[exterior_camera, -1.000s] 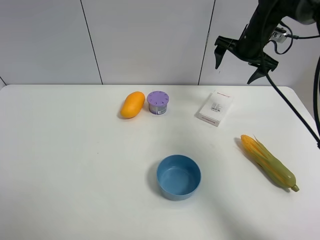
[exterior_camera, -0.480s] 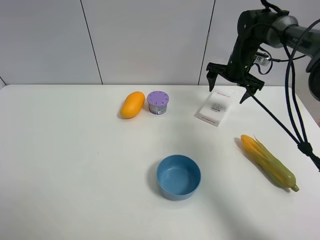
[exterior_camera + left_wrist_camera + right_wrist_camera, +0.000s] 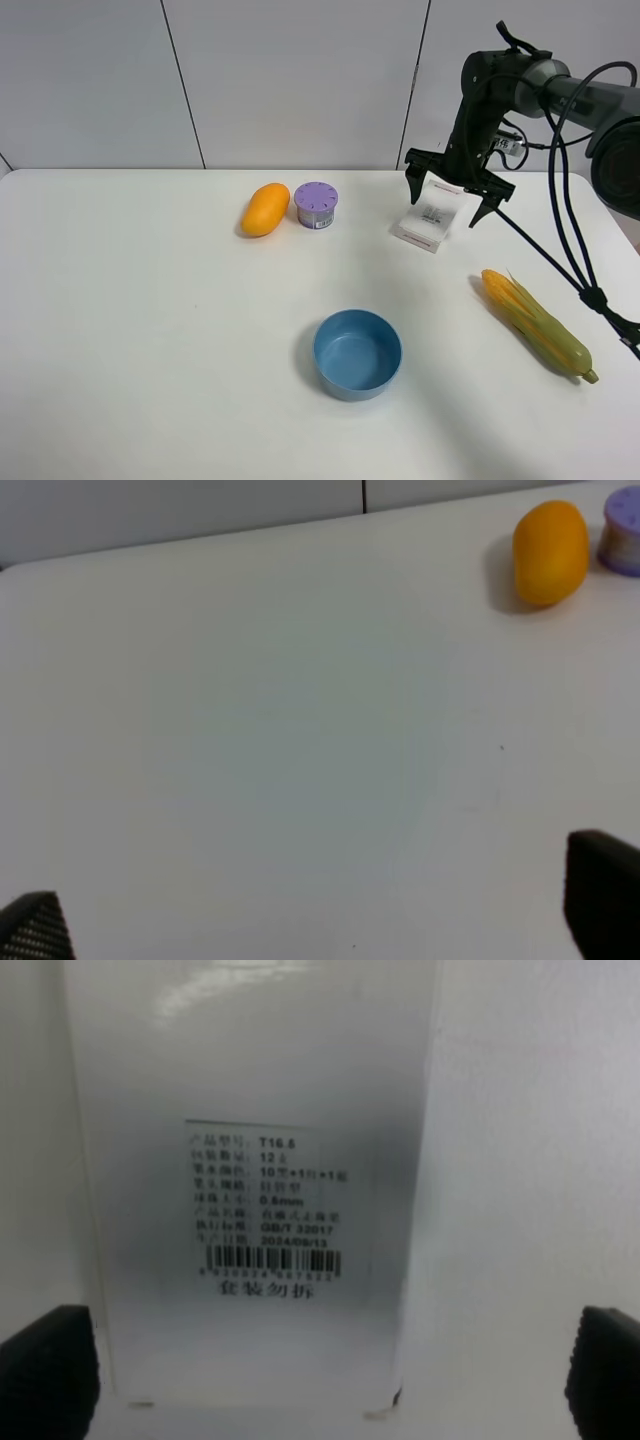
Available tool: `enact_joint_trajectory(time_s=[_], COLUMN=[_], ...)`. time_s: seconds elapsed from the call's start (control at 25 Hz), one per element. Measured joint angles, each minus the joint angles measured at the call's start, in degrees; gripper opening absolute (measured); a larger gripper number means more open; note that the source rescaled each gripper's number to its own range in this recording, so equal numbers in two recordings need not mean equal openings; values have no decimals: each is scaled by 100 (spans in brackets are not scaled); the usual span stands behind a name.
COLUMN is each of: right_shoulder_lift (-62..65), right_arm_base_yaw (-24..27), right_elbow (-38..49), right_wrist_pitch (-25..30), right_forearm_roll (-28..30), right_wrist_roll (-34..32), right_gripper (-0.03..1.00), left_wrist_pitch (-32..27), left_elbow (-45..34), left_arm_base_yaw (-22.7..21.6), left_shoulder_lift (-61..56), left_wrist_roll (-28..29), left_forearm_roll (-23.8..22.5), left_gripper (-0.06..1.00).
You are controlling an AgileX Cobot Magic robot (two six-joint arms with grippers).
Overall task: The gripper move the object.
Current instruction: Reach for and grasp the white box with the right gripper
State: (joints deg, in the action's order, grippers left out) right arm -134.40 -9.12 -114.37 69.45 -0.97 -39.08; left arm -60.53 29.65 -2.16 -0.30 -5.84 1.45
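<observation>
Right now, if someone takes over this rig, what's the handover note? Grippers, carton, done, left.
Left gripper: open, empty, over bare table.
Right gripper: open, jaws straddling the white carton, not closed on it.
Carton: flat on the table at the back right, to the right of the purple tub.
Done: right gripper lined up over the carton.
Left: close, lift and move the carton. The destination is not shown.

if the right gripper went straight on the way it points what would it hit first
Most likely the white carton, directly below the right gripper, between its open jaws; the gap is unclear.
</observation>
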Motion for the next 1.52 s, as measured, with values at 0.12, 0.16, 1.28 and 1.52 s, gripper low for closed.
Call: enact_joint_trajectory(time_s=[0.12,0.16,1.28,1.52], right_shoulder_lift=[0,0,-535,-607], right_arm_base_yaw=[0,0,-40,-40], right_elbow=[0,0,-19,-19], right_wrist_pitch=[-106,-145,-868,-862], right_forearm_roll=[18,18,-67,-78], right_wrist_roll=[-69,-73,-79,-79], right_gripper=[76,76,76,72], left_wrist_pitch=[0,0,0,0], left_elbow=[0,0,0,0], left_arm_base_yaw=[0,0,0,0], left_shoulder_lift=[0,0,0,0], left_wrist_roll=[0,0,0,0], left_forearm_roll=[0,0,0,0], left_gripper=[100,100,100,100])
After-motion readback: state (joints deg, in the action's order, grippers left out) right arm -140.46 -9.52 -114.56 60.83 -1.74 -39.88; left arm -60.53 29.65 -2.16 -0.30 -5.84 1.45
